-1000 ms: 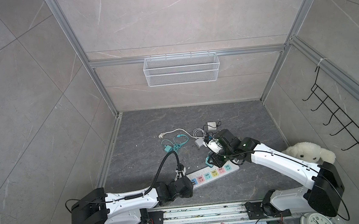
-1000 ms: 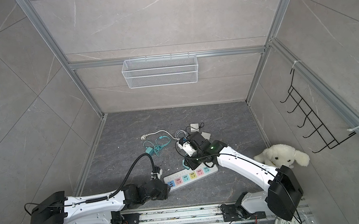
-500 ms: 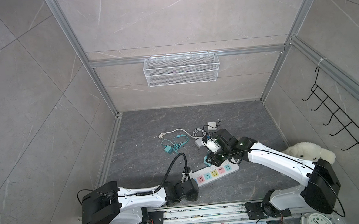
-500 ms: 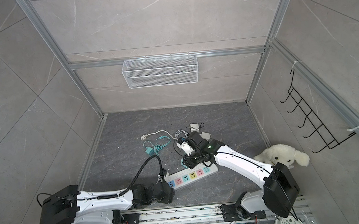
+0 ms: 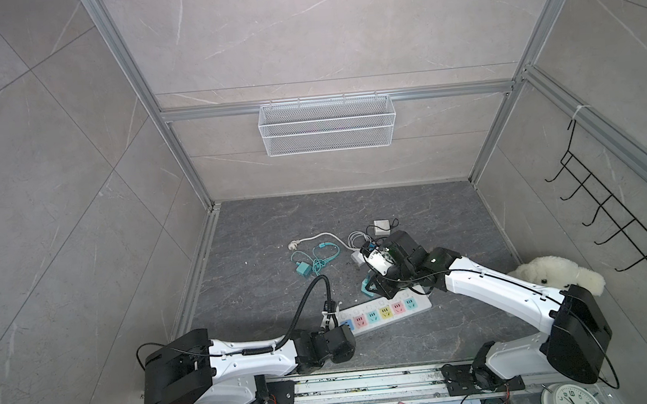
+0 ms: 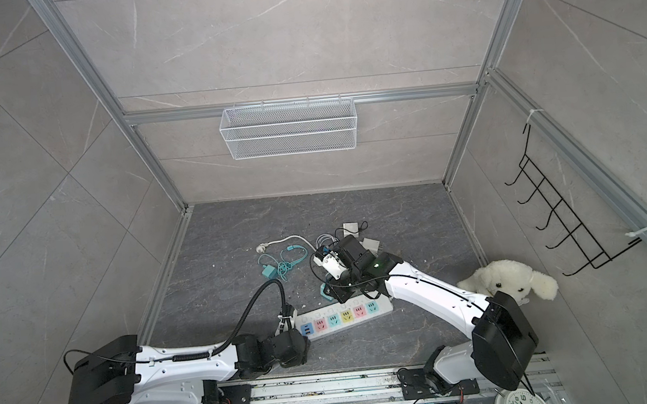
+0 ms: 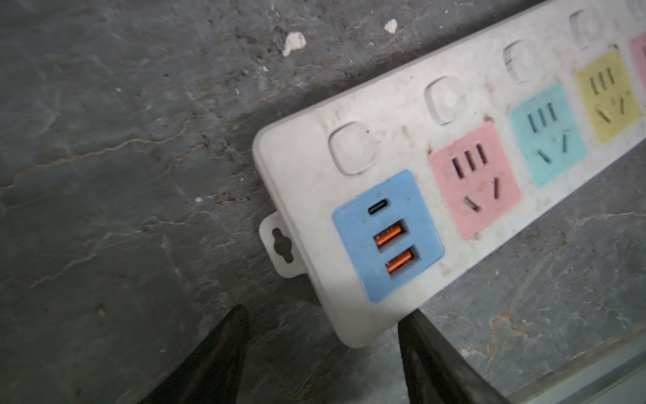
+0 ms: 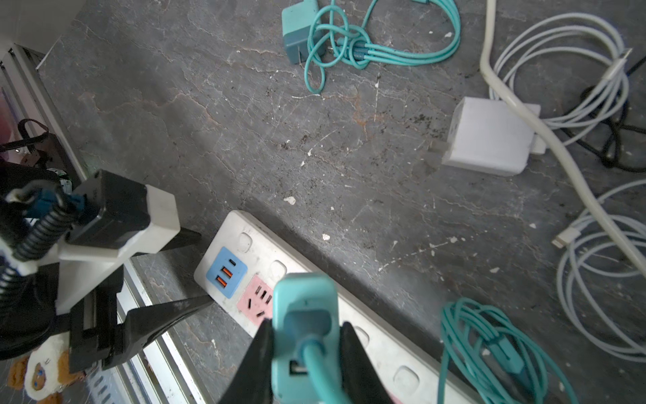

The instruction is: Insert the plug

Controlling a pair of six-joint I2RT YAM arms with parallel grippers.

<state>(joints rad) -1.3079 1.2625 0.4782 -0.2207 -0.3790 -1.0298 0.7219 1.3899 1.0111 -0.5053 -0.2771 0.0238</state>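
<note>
A white power strip (image 5: 423, 307) (image 6: 385, 310) with coloured sockets lies near the front of the floor. My right gripper (image 8: 306, 327) is shut on a teal plug (image 8: 304, 307) with a teal cord. It holds the plug above the strip (image 8: 297, 259), beside the pink socket (image 8: 253, 299). The plug's prongs are hidden. My left gripper (image 7: 323, 313) is open at the strip's (image 7: 402, 115) blue USB end (image 7: 388, 238), with one finger on each side of that end. In the right wrist view the left gripper (image 8: 197, 269) shows the same stance.
Further back lie a teal charger with tangled cord (image 5: 303, 268), a white adapter (image 8: 486, 140) and white cables (image 8: 576, 63). A teal cord coil (image 8: 489, 349) sits by the strip. A plush dog (image 5: 556, 274) is at the right wall, and a metal rail (image 5: 369, 383) runs along the front.
My left arm swung but its gripper stayed close to the strip's USB end, and its jaws widened slightly. The right gripper with the plug shifted a little to the left.
</note>
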